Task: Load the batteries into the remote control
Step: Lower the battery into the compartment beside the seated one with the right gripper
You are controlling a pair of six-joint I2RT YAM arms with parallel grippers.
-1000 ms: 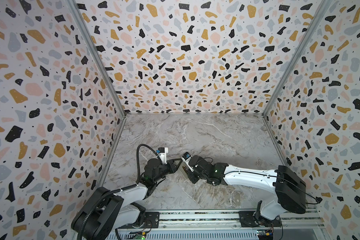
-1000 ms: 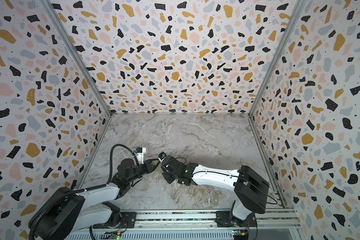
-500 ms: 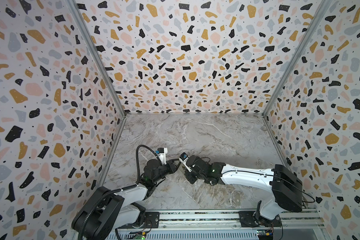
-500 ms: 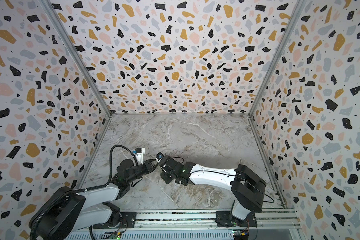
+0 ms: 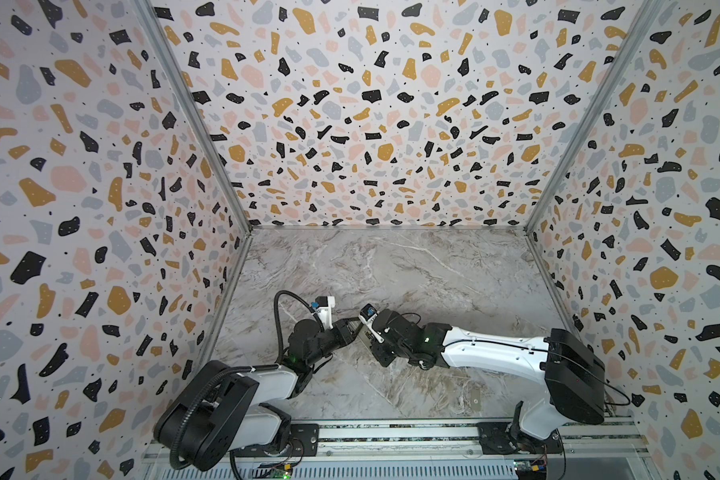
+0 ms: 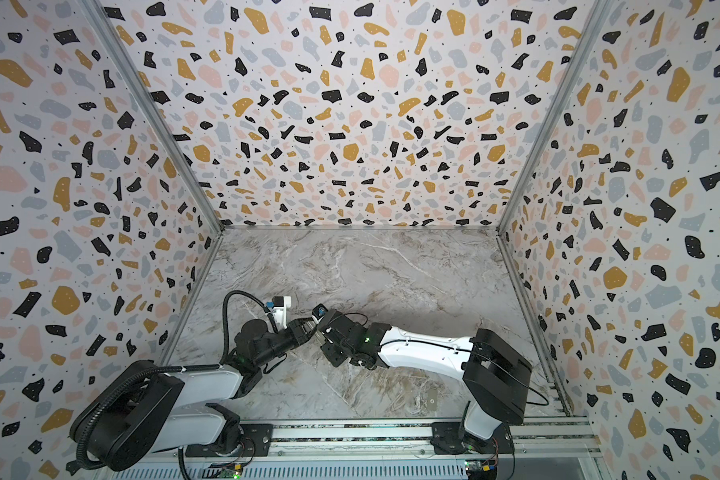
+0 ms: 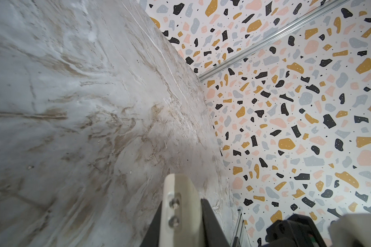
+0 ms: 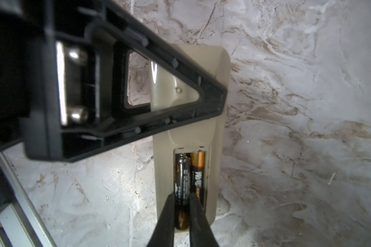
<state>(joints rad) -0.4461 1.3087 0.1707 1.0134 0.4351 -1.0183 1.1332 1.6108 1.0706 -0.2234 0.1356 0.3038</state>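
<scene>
The remote control (image 8: 214, 132) lies back up, pale, with its battery bay uncovered. Both batteries sit side by side in that bay: one dark battery (image 8: 182, 175) and a copper-topped one (image 8: 198, 171). My right gripper (image 8: 182, 195) is shut on the dark battery, one black finger on each side of it near its end. My left gripper (image 7: 181, 203) is shut on the remote's (image 7: 186, 213) other end; its black triangular finger (image 8: 212, 100) crosses the remote's back. In both top views the two grippers (image 5: 352, 328) (image 5: 370, 332) meet low over the front middle of the table, hiding the remote.
A small flat grey cover piece (image 5: 474, 395) (image 6: 432, 397) lies on the marble table near the front right, beside the right arm's base. Terrazzo walls close three sides. A metal rail (image 5: 391, 432) runs along the front edge.
The right gripper has shifted a little toward the left gripper, and the right forearm with it. The left gripper has stayed where it was, still holding the remote.
</scene>
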